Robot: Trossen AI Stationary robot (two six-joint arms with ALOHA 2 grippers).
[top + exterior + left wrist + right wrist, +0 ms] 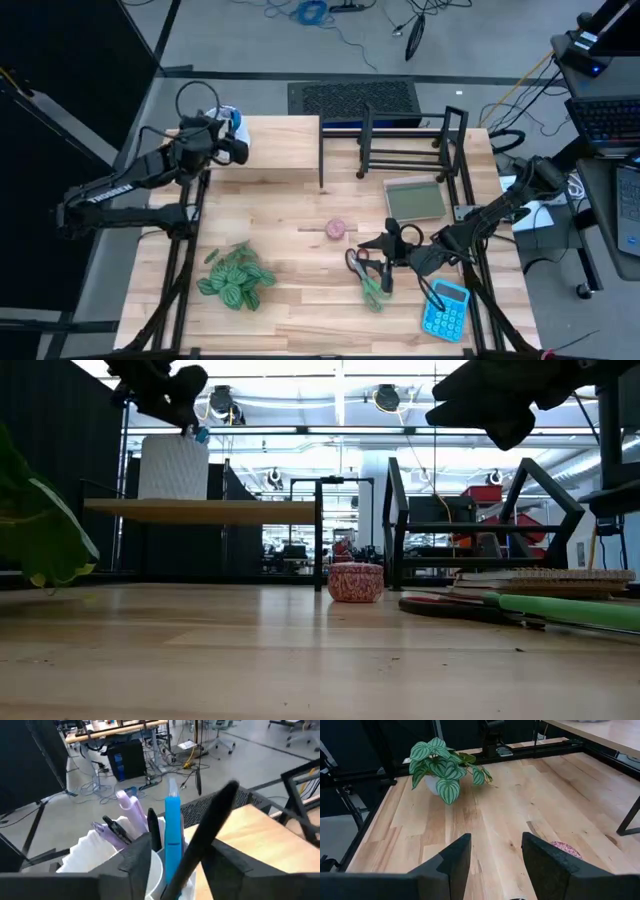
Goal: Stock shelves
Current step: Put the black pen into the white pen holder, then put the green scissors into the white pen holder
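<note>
So the left gripper [232,150] is up over the far left corner of the pale-wood riser shelf [285,150], right at a white pen cup [173,466] that sits on top of it. In the left wrist view the fingers [207,840] are open on either side of a blue pen [172,837] sticking out of the cup, with a couple of lilac pens [131,810] next to it. From the low view the gripper hangs just above the cup's rim.

The black wire rack [410,145] sits right beside the riser, on its right at the far side of the table [300,290], and it looks like nothing's in the dividers.

The right gripper [395,243] hovers over the middle-right of the table, jaws spread with nothing between them, pretty much above the green-handled scissors [368,280]. A little pink tin [336,229] is just left of it. There's also a grey notebook [415,200] in front of the rack, a blue calculator [446,310] near the front right edge, and a striped-leaf plant [235,278] on the front left, well apart from everything else
</note>
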